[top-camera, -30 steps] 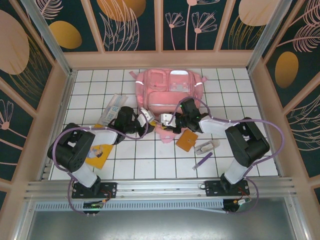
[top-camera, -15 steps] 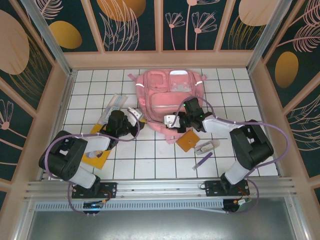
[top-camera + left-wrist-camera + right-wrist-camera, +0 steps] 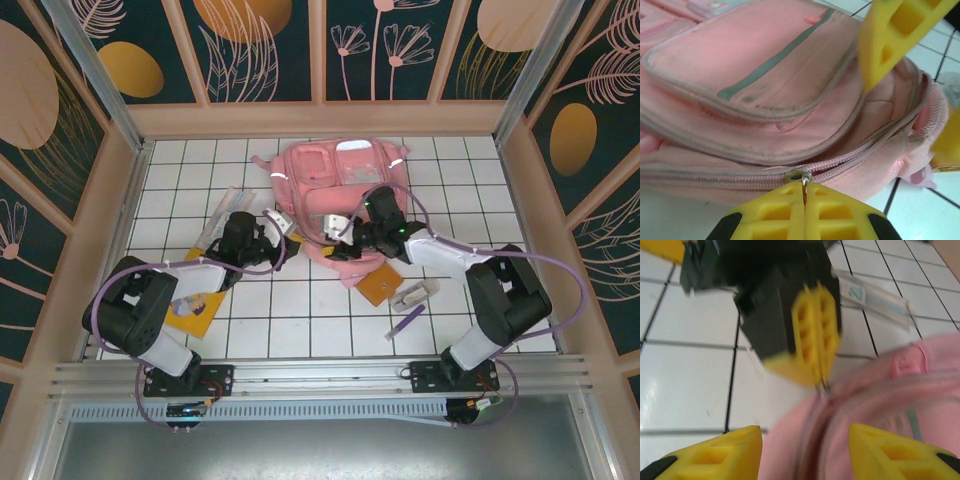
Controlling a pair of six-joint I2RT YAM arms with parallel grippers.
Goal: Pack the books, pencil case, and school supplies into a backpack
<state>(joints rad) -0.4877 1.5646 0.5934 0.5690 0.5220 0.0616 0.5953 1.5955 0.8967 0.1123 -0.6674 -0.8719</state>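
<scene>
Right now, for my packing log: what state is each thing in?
Backpack: lying on table.
Zipper pull: clamped.
Left pincer: shut on zipper pull.
Right pincer: open.
Pencil case: unpacked, on table.
Yellow booklet: unpacked.
Orange booklet: unpacked.
Purple pen: unpacked.
Whitish-grey item: unpacked.

Left arm (image 3: 150,300) hides part of the yellow booklet (image 3: 196,312), eight o'clock on the worktop (image 3: 300,310). Right wrist view: left tool (image 3: 820,374) blurred, backpack (image 3: 880,400) cut off at five o'clock.
</scene>
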